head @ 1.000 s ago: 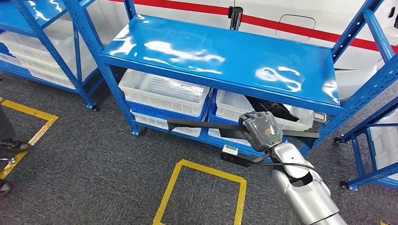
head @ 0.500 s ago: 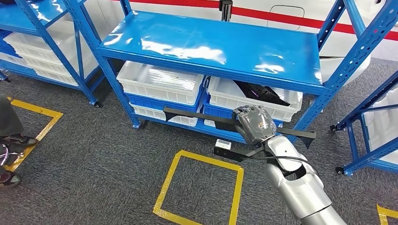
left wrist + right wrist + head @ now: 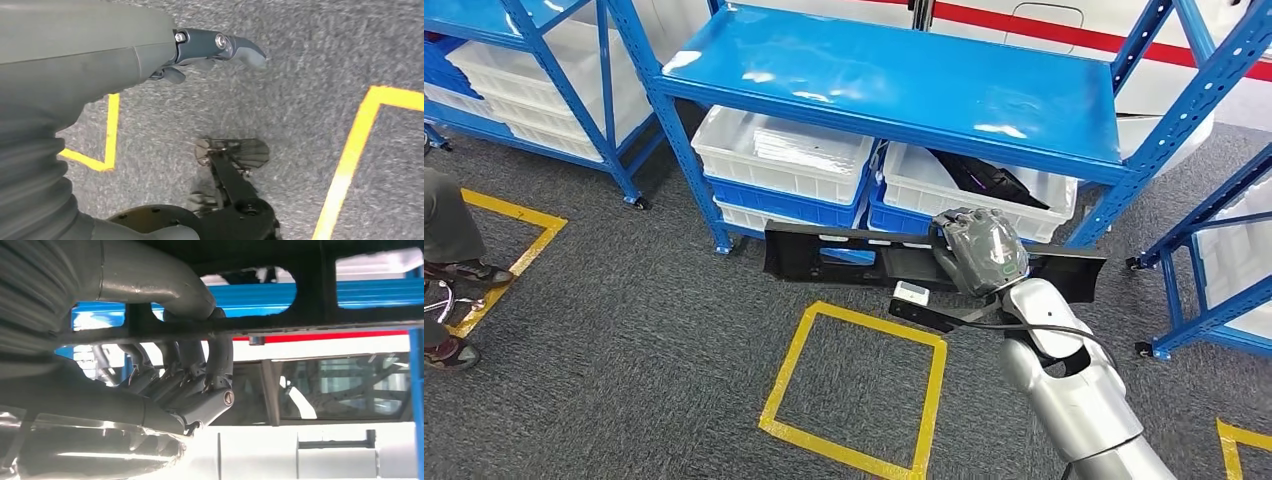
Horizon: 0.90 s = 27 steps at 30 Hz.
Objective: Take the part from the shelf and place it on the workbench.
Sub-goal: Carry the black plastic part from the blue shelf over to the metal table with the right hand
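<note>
One long black part (image 3: 854, 255) — slotted, flat — gripped by right robot hand (image 3: 980, 250).

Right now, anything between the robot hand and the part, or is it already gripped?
Nothing in between: the right robot hand already grips the long black part, held clear in front of the blue shelf. No workbench is in view, so that path can't be judged.

In front of me stands a blue shelf (image 3: 904, 85), its top board bare and glossy. On the lower level sit white bins (image 3: 786, 155) stacked over blue bins (image 3: 776, 197); the right white bin (image 3: 1044, 195) holds something dark. Another blue shelf (image 3: 534, 40) to the left carries white bins too. Both stand on grey carpet (image 3: 624, 330) marked with a yellow tape square (image 3: 854, 385).
</note>
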{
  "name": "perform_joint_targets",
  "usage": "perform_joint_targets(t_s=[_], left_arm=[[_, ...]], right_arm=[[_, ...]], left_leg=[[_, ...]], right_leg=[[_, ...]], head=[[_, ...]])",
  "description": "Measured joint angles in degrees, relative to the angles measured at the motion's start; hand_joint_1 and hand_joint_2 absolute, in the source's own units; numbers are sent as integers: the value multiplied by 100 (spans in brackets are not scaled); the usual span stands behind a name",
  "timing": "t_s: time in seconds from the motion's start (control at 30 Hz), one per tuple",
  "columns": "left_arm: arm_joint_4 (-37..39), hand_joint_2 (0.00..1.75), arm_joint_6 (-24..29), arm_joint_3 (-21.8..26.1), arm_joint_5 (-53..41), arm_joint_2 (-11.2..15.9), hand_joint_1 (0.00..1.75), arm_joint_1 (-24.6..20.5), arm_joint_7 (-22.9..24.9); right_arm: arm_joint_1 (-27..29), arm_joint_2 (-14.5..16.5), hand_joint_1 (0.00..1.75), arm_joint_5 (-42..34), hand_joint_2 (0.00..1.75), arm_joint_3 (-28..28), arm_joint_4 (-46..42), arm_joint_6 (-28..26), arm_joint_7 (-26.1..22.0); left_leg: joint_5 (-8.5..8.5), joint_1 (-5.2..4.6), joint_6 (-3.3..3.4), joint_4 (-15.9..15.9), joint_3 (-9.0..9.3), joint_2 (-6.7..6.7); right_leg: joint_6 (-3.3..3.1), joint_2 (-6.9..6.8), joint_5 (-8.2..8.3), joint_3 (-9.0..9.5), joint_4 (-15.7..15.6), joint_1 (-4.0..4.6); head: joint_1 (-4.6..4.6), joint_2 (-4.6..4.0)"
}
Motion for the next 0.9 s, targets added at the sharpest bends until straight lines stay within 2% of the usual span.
perform_joint_targets(t_s=[0.03,0.07,0.1,0.13,0.2,0.23,0.27,0.43,0.5,0.53,0.57,0.6,0.63,0.67,0.7,0.73,0.77,0.8,0.83,0.87,0.9], left_arm=[[0,175,-1,0,1,-4,0,2,-3],[0,175,-2,0,1,-9,0,3,-4],[0,175,-2,0,1,-15,0,2,-4],[0,175,-2,0,1,-18,0,2,-6],[0,175,-1,0,1,-18,0,1,-10],[0,175,0,0,1,-16,0,1,-12],[0,175,0,0,1,-16,0,1,-13],[0,175,0,0,1,-16,0,2,-14],[0,175,-1,0,2,-17,0,4,-14],[1,175,-2,0,5,-18,0,15,-11],[2,175,-2,0,9,-19,0,24,-9],[3,175,-1,0,14,-21,0,31,-8],[4,175,-6,-1,17,-22,0,38,-8],[4,175,-10,-3,19,-24,0,29,-15],[4,175,-17,-10,20,-21,0,13,-31],[4,175,-24,-21,28,-18,0,-1,-48],[5,175,-27,-32,45,-13,0,-17,-65],[5,175,-31,-43,70,-11,0,-24,-79],[5,175,-35,-48,96,-13,0,-23,-82],[5,175,-40,-51,114,-15,0,-23,-85],[4,175,-46,-54,125,-17,0,-20,-86]], right_arm=[[1,-34,152,-5,175,-21,-14,0,0],[2,-61,152,-9,175,-41,-29,0,0],[1,-78,152,-10,175,-60,-47,0,0],[-4,-86,152,-10,175,-78,-69,0,0],[-8,-94,152,-12,175,-103,-115,0,-1],[-10,-97,152,-13,175,-110,-131,0,-1],[-8,-99,152,-14,175,-113,-139,0,-2],[-10,-101,152,-16,175,-113,-139,0,-2],[-12,-104,152,-16,175,-115,-144,0,-2],[-13,-110,152,-9,175,-121,-155,1,-7],[-21,-121,152,1,175,-134,-179,4,-20],[-32,-137,152,9,175,-146,-205,12,-38],[-46,-162,152,14,175,-163,-233,30,-66],[-74,-184,152,2,175,-176,-254,61,-92],[-122,-202,152,-25,175,-184,-261,90,-113],[-179,-211,152,-57,175,-188,-264,116,-132],[-247,-200,152,-91,175,-181,-261,135,-148],[-303,-188,152,-117,175,-170,-252,145,-162],[-338,-168,152,-132,175,-154,-237,159,-173],[-366,-146,152,-139,175,-133,-217,177,-183],[-382,-130,152,-143,175,-112,-196,192,-187]], left_leg=[[61,3,-15,1,-72,6],[122,8,-36,4,-144,12],[182,14,-63,11,-215,16],[239,9,-100,30,-288,17],[346,-7,-166,66,-387,18],[383,-18,-188,78,-415,18],[407,-19,-195,76,-420,19],[424,-19,-199,72,-421,17],[474,-15,-215,61,-431,15],[374,-2,-243,119,-471,13],[46,16,-283,422,-551,10],[-321,32,-318,890,-632,8],[-575,48,-335,1304,-611,6],[-697,46,-302,1454,-387,-2],[-684,23,-242,1135,18,-6],[-630,-10,-176,668,410,-12],[-658,-56,-105,237,686,-16],[-657,-72,-55,-15,770,-5],[-543,-77,-18,-43,696,9],[-419,-70,26,-80,608,28],[-307,-54,47,-100,506,45]], right_leg=[[71,0,86,78,43,-8],[148,-1,236,232,-87,-20],[216,-2,392,457,-369,-38],[242,-1,449,759,-801,-49],[173,14,383,1182,-1488,-27],[124,22,319,1286,-1675,-7],[90,28,308,1279,-1697,9],[87,27,315,1265,-1687,6],[65,24,335,1207,-1657,22],[-7,12,391,1142,-1641,9],[-101,0,499,1028,-1621,10],[-186,-11,635,881,-1605,13],[-262,-22,807,678,-1582,23],[-276,-20,966,479,-1557,57],[-250,-23,1099,322,-1537,79],[-210,-29,1220,215,-1538,85],[-155,-35,1342,167,-1572,78],[-105,-42,1420,136,-1599,75],[-84,-37,1406,97,-1597,73],[-97,-28,1266,34,-1503,73],[-136,-20,999,-47,-1285,73]], head=[[1,0],[2,0],[1,0],[5,0],[1,0],[-1,0],[-7,0],[-4,0],[-4,0],[-8,0],[-11,0],[-15,0],[-19,0],[-19,0],[-16,0],[-12,0],[-14,0],[-15,0],[-19,0],[-15,0],[-3,0]])
